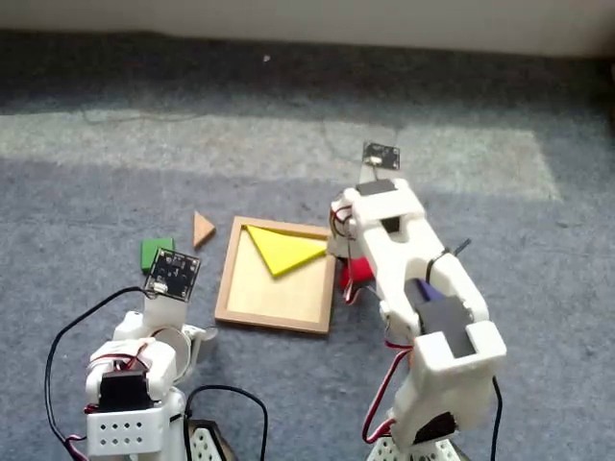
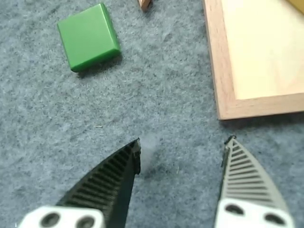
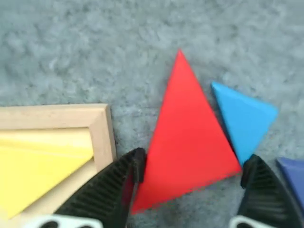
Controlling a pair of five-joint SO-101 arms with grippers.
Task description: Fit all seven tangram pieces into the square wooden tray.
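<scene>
So, the tray (image 1: 272, 320) is occupied by a yellow triangle (image 1: 281, 252). Red triangle (image 3: 187, 137), just outside the tray, is straddled by the wide-open, empty right gripper (image 3: 194, 161). It is judged light, stiff, slick, and best pinched across its edges. Left gripper (image 2: 184, 141) is spread, empty, beside the tray.

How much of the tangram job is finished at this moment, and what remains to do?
Done: one piece, the yellow triangle, lies in the tray. In hand: the right gripper is open around the red triangle, which lies on the carpet beside the tray. Remaining: the red triangle, blue triangle, dark blue piece, green square and brown triangle are outside; the left gripper is open above carpet.
</scene>
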